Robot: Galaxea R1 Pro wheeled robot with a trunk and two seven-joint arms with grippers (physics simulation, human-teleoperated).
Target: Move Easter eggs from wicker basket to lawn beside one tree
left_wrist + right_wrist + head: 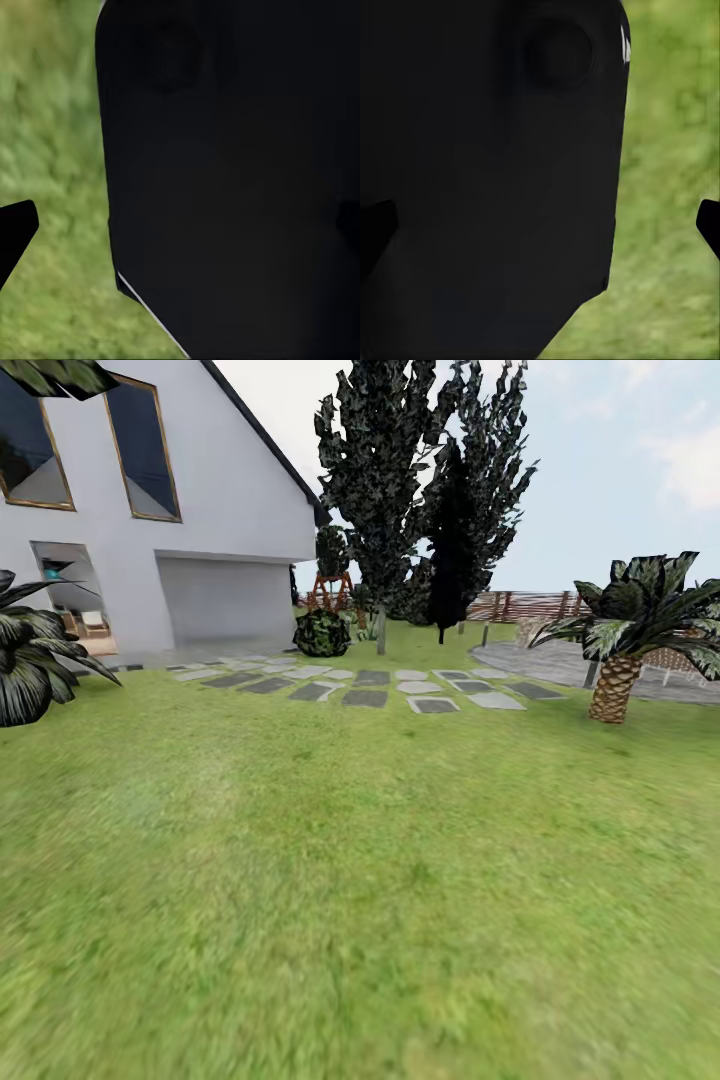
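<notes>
The lawn (360, 880) spreads wide and green ahead in the head view. The Easter eggs and the wicker basket are out of view. Far back, past the stepping stones, stands a tree (380, 625) with a straight grey trunk and a dark leafy crown. In the left wrist view my left gripper (180, 229) hangs over grass beside a black part of the robot, one dark fingertip (16, 229) at the frame's edge. My right gripper (540, 225) looks the same, with a fingertip (709, 225) over grass. Both stand wide apart with nothing between the fingers.
A white house (200, 520) with a garage door is at the back left. Grey stepping stones (365, 688) cross the grass. A short palm (615, 685) stands at right, a spiky plant (25, 660) at left, and a narrow dark cypress-like tree (447, 550) and wooden fence (520, 605) behind.
</notes>
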